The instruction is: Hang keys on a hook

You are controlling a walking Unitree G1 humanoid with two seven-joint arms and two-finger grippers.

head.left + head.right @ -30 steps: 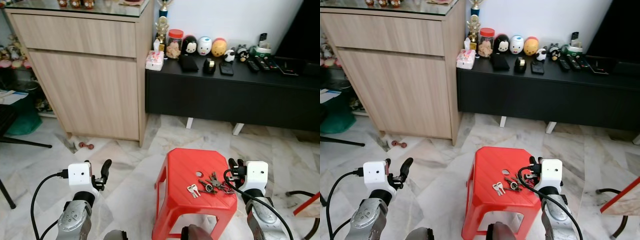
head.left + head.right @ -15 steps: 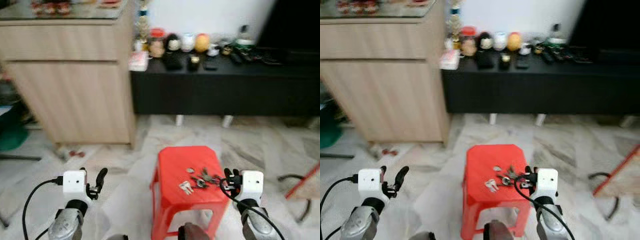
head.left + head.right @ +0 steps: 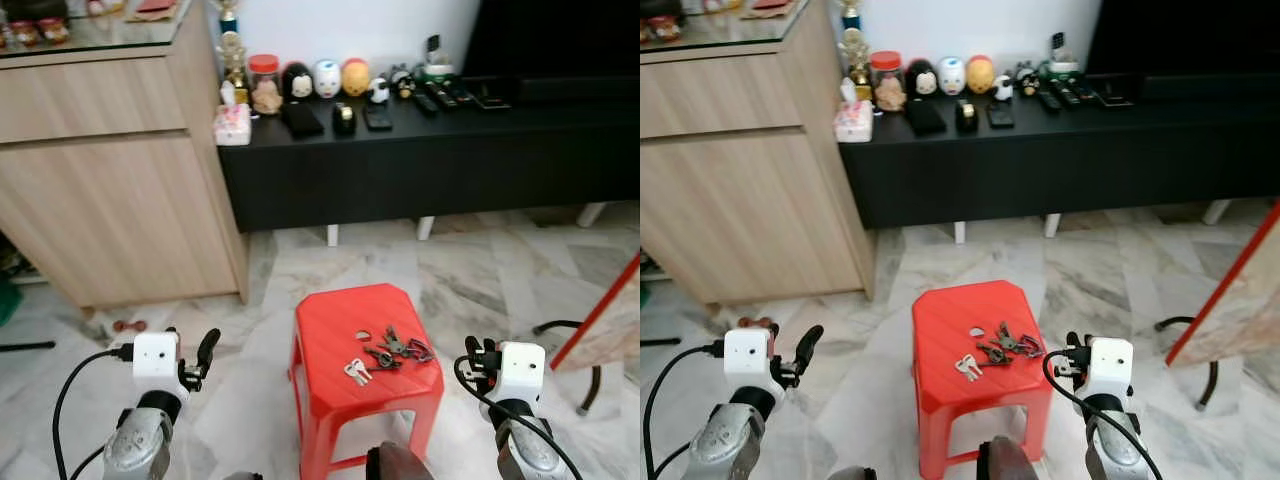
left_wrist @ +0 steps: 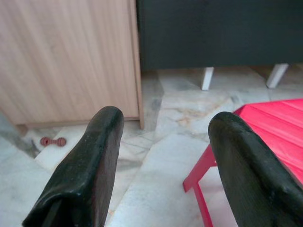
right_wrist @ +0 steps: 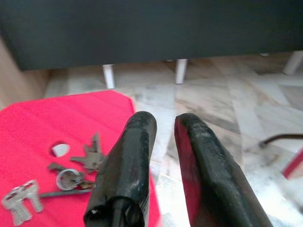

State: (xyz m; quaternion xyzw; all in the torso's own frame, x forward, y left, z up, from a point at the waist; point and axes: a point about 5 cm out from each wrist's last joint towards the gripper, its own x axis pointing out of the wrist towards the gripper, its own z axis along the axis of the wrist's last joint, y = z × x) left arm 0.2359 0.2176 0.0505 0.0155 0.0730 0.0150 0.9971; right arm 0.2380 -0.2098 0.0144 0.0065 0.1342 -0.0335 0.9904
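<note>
Standing against the white wall, a light wooden cabinet (image 3: 110, 190) fills the robot's left side, with a long black TV console (image 3: 430, 160) touching its right flank. Console top carries a row of small items: a pink tissue box (image 3: 231, 125), a red-lidded jar (image 3: 265, 85), three egg-shaped figurines (image 3: 326, 78), a black wallet (image 3: 300, 119) and several remote controls (image 3: 440, 97). Marble floor (image 3: 470, 270) runs beneath both. A small dumbbell-shaped toy (image 3: 122, 326) lies on the floor near the cabinet's foot.

Red plastic stool (image 3: 362, 362) sits on the floor, between the two arms and in front of the console. On its seat: a bunch of keys (image 3: 395, 351) toward the robot's right side, and a separate pair of silver keys (image 3: 355, 372) just beside it toward the near edge. A small round hole (image 3: 362, 336) shows in the seat near the bunch.

Left gripper (image 4: 163, 142) hangs low to the left of the stool, fingers (image 4: 97, 156) wide apart, holding nothing. Right gripper (image 5: 163, 130) sits just right of the stool's edge, near the keys but apart from them; fingers (image 5: 132, 156) nearly together with a narrow gap, nothing between them.

Red-edged panel (image 3: 600, 320) leans at the far right, a curved black metal furniture leg on the floor beside it.
</note>
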